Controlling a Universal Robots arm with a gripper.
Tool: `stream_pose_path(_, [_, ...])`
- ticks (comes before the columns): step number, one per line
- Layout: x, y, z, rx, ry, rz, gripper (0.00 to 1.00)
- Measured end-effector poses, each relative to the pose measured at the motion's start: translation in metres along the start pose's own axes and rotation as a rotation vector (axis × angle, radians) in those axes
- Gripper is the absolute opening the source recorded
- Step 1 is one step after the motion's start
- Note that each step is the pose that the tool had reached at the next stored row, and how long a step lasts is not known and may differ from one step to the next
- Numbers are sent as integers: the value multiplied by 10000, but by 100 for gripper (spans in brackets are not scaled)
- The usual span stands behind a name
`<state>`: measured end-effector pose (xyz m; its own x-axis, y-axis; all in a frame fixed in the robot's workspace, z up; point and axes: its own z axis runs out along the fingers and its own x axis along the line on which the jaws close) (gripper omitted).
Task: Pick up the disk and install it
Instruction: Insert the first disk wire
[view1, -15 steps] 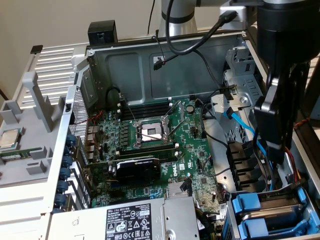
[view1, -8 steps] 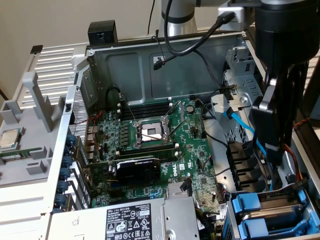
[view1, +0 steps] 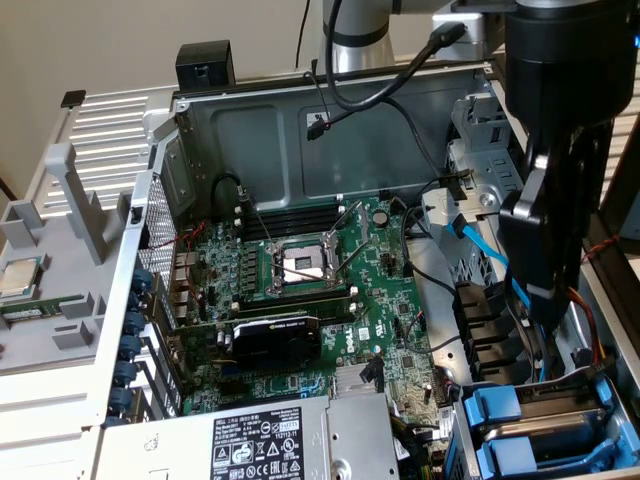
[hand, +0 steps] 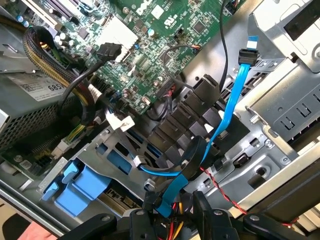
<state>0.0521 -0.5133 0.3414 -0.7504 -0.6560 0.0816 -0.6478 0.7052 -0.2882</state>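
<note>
Two blue carrier fronts (view1: 500, 408) seated in drive cage (view1: 456, 438); disk reckoned behind one, which can't be told. Gripper (hand: 172, 214) hung near them, jaws partway apart, nothing gripped. Blue SATA cable (hand: 227, 107) run between fingers (hand: 201, 212), so easily snagged, plug yanked loose.

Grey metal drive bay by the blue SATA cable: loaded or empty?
Loaded: an upper blue plastic carrier front and a lower one sit stacked in the grey metal drive bay. Fully latched: cannot tell.
</note>
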Motion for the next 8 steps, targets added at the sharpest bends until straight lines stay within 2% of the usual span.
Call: stream_pose_path(8, [2, 13, -3, 101, -93, 37, 44])
